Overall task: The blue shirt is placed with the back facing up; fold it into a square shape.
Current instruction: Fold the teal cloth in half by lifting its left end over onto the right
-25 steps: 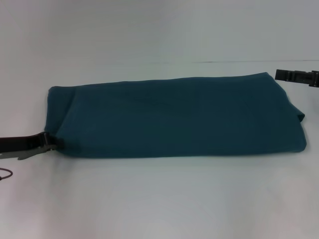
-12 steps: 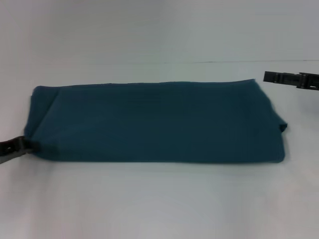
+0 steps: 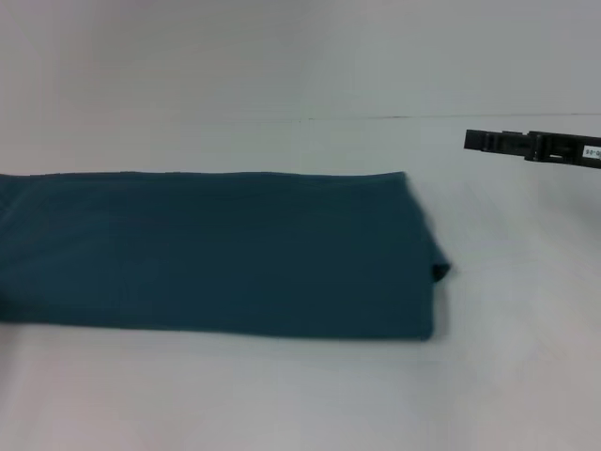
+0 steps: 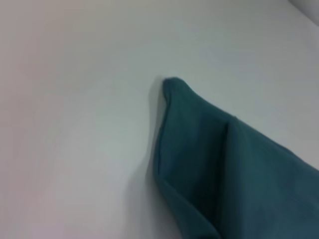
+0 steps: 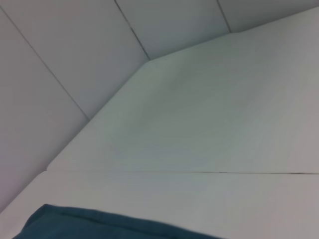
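Note:
The blue shirt (image 3: 216,249) lies folded into a long flat band across the white table, and its left end runs off the left edge of the head view. My right gripper (image 3: 477,141) hovers above the table, up and to the right of the shirt's right end and clear of it. My left gripper is out of the head view. The left wrist view shows only the left end of the shirt (image 4: 209,159), held in my left gripper. An edge of the shirt (image 5: 99,224) shows in the right wrist view.
The white table (image 3: 507,376) spreads around the shirt, with bare surface to the right and in front. Its far edge meets a pale wall (image 3: 300,56). Wall panels (image 5: 75,50) show in the right wrist view.
The shirt has slid well to the left, and its left end and my left gripper have gone out of the head view. My right gripper has shifted a little to the left.

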### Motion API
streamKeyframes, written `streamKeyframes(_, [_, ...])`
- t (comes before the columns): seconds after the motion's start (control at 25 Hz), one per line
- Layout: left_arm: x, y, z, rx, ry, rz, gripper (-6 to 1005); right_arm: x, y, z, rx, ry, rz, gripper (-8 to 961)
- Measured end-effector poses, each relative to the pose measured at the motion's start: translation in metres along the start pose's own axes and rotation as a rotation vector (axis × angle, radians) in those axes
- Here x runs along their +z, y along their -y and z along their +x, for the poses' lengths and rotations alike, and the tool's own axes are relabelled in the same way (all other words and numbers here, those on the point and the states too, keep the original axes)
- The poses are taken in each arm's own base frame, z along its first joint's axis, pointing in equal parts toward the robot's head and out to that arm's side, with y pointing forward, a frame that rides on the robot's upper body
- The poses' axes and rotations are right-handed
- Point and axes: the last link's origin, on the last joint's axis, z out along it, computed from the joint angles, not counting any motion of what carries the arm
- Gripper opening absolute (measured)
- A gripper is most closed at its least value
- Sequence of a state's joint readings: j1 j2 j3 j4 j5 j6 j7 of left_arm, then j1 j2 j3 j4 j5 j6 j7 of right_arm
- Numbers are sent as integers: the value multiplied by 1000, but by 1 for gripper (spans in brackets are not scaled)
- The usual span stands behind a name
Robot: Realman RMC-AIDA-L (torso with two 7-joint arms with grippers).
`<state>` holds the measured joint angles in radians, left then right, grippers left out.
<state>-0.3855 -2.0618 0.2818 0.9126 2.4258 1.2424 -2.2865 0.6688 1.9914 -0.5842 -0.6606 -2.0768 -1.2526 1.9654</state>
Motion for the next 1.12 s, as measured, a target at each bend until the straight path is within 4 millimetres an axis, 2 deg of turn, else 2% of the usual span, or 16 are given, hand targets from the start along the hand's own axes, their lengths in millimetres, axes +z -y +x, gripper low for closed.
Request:
streamKeyframes(0.24, [-18,20,5,-12,-39,70,36,5,-3,3,0,-1,-3,915])
streamKeyframes(0.32, [-18,17,9,-6,-45,59,37,5,-3,5,3,-1,-3,915])
streamKeyframes(0.4, [-13,2,15,6,-47,-4,38,5,-2,8,10,1,-2,915])
streamKeyframes(0.48, [-5,-22,20,25,-45,-109,38,4,-2,12,13,0,-1,915])
streamKeyframes(0.56, [4,-56,24,58,-48,-254,39,2,-1,17,12,-4,0,915])
streamKeyframes(0.64, [16,-101,29,111,-44,-414,40,0,1,22,13,-7,3,915])
streamKeyframes(0.76, [36,-164,24,192,-7,-592,41,-6,3,29,18,-17,1,915])
streamKeyframes(0.88, [61,-222,7,252,63,-741,42,-15,6,34,18,-23,-7,915])
streamKeyframes(1.0, [86,-254,-22,242,145,-818,43,-26,10,37,14,-28,-6,915])
streamKeyframes(1.04, [92,-258,-29,233,158,-827,44,-29,12,38,13,-31,-3,915])
streamKeyframes(1.12, [110,-262,-60,181,194,-833,45,-36,16,39,10,-37,9,915])
